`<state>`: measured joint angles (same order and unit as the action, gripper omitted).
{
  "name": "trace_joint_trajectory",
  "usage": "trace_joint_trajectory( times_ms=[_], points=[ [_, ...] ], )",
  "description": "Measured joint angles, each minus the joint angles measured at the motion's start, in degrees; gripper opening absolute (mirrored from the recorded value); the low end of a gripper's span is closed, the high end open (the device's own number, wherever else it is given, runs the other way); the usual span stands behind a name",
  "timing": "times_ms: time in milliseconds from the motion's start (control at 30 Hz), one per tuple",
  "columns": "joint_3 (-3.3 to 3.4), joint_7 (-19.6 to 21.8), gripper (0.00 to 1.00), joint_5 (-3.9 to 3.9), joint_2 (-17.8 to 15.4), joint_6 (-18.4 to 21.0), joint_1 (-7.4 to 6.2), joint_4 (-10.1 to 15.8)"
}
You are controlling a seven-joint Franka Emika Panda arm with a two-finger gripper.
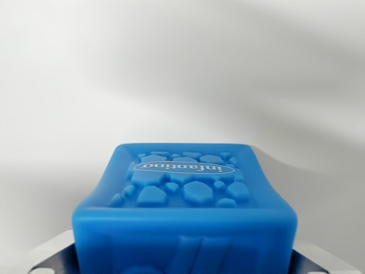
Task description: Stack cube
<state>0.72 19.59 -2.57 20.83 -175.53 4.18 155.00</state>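
Wrist view: the tool (183, 264) shows only as two dark ribbed pads with pale metal edges at the bottom corners, one at the wrist view's left (57, 261) and one at the wrist view's right (311, 264). They sit tight against opposite sides of the blue cube (185, 200), so the jaws are closed on it about a cube's width apart.

The cube fills the lower middle of the frame. It looks like soft, smooth, slightly glossy rubber or silicone, with rounded corners and edges that bow gently inward. The face turned up toward the camera is sunken a little and covered in raised pebble-like bumps of uneven shapes. Across them lies an oval white-rimmed label reading "infantino", seen upside down. The near face, cut off by the frame's bottom edge, carries raised slanting ridges.

Beyond the cube there is only a plain, pale grey-white counter (182, 74), matte and featureless, with soft blurred shadows across it. Whether the cube touches that surface cannot be told.
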Motion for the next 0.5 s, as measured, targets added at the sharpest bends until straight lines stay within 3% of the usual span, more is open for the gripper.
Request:
trace_joint_trajectory(
  times_ms=[500],
  points=[
    [0.20,0.03,0.00,0.00,-2.89,1.98,-0.22,0.71]
  ],
)
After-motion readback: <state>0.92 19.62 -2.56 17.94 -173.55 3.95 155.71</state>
